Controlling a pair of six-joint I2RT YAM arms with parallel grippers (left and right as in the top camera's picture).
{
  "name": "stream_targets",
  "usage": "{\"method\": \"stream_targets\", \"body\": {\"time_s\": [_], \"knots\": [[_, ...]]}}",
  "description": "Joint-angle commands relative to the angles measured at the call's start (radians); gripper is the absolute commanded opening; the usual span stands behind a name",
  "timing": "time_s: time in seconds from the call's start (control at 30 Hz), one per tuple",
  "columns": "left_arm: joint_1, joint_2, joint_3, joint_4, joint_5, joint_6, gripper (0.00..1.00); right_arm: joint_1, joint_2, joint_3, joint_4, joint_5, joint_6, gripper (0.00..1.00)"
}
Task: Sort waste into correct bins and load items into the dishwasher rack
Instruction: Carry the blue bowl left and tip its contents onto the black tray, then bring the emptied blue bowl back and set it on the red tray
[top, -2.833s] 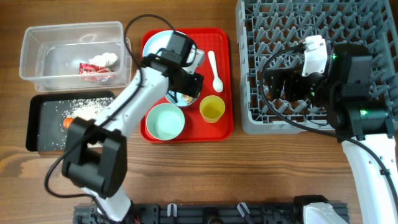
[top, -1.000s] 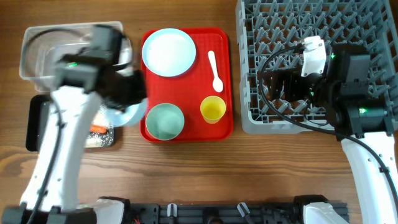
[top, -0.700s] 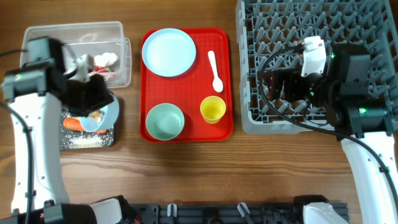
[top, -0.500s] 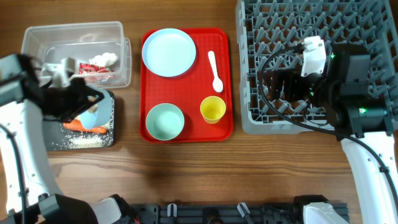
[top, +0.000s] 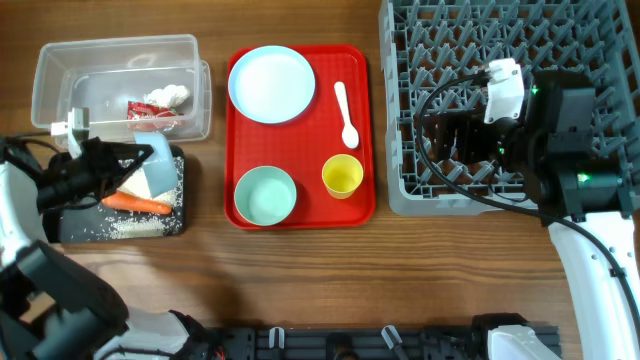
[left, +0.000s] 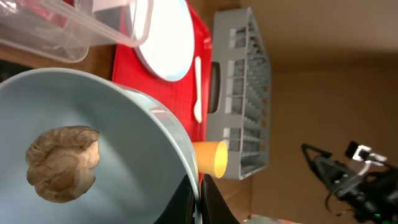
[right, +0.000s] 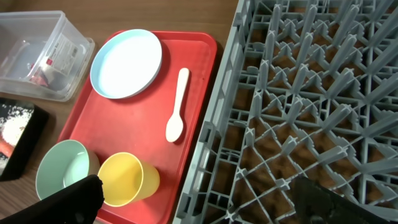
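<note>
My left gripper (top: 126, 167) is shut on the rim of a pale blue bowl (top: 152, 178), held tipped on edge over the black tray (top: 68, 225). In the left wrist view the bowl (left: 118, 143) has a brown scrap (left: 62, 163) stuck inside, and the fingers (left: 214, 208) pinch its rim. A carrot piece (top: 136, 203) and rice grains (top: 112, 228) lie in the black tray. The clear tub (top: 60, 75) holds the red-and-white wrapper (top: 150, 112) and a tissue wad (top: 173, 95). My right gripper (top: 455, 135) hangs open over the grey rack (top: 470, 40), holding nothing.
The red serving tray (top: 360, 70) carries a plate (top: 271, 84), a white spoon (top: 346, 113), a yellow cup (top: 342, 175) and a green bowl (top: 265, 195). The right wrist view shows the cup (right: 127, 179), the spoon (right: 176, 114) and the rack wall (right: 208, 155).
My left arm has carried the bowl from the red tray leftward over the black tray and tipped it on edge. The right arm has not moved.
</note>
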Motion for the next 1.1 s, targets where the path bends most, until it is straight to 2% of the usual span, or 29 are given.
{"method": "stream_targets", "body": {"time_s": [0.0,0.3,0.53,0.77,0.83,0.93,1.0,1.07], "knots": [[0.043,0.063,-0.008,0.003,0.122,0.067,0.04,-0.003,0.006,0.01,0.002,-0.012,0.008,1.0],[0.134,0.125,-0.008,-0.054,0.157,0.066,0.04,-0.003,0.006,0.01,0.003,-0.012,0.008,1.0],[0.183,0.134,-0.008,-0.012,0.142,0.037,0.04,-0.003,0.006,0.01,0.006,-0.012,0.008,1.0],[0.19,0.135,-0.008,-0.091,0.28,0.004,0.04,-0.003,0.006,0.01,0.005,-0.013,0.008,1.0],[0.19,0.135,-0.008,-0.066,0.301,0.013,0.04,-0.003,0.006,0.01,0.003,-0.012,0.007,1.0],[0.19,0.137,-0.008,-0.004,0.255,-0.097,0.04,-0.003,0.006,0.01,0.003,-0.012,0.007,1.0],[0.19,0.137,-0.008,-0.034,0.255,-0.057,0.04,-0.003,0.006,0.01,0.002,-0.012,0.007,1.0],[0.19,0.137,-0.008,-0.002,0.207,-0.037,0.04,-0.003,0.006,0.01,0.002,-0.012,0.007,1.0]]}}
